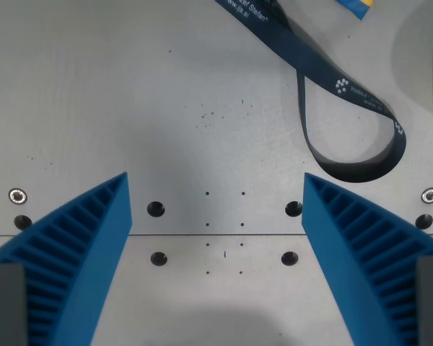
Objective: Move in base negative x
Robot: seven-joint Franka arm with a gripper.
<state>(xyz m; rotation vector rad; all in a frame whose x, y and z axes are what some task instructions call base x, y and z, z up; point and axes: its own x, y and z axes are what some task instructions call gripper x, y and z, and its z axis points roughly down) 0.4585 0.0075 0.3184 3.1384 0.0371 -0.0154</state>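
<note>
We are looking down past our gripper [216, 216], whose two blue ribbed fingers [79, 245] are standing wide apart with nothing between them, hanging over the bare grey table [94, 108]. The gripper is itself the thing this task moves, and it is pointing straight down at the plate; its long axis runs away from the camera toward the surface, while the opening between the fingers lies across the wrist view from left to right.

Just beyond the fingertips we are seeing a seam [216, 235] crossing the table, with four dark bolt holes [155, 209] set around it and a screw [17, 195] near the wrist view's left edge. Farther on, a dark blue lanyard [346, 108] with white lettering is lying in a loop toward the far right corner of the view, near a pale round object [426, 58] cut off by the frame.

We judge that we are in a plain translation step, with nothing to grasp. The next move calls for a straight shift along base negative x, holding height and tilt steady; which way that runs in this view we cannot tell.
</note>
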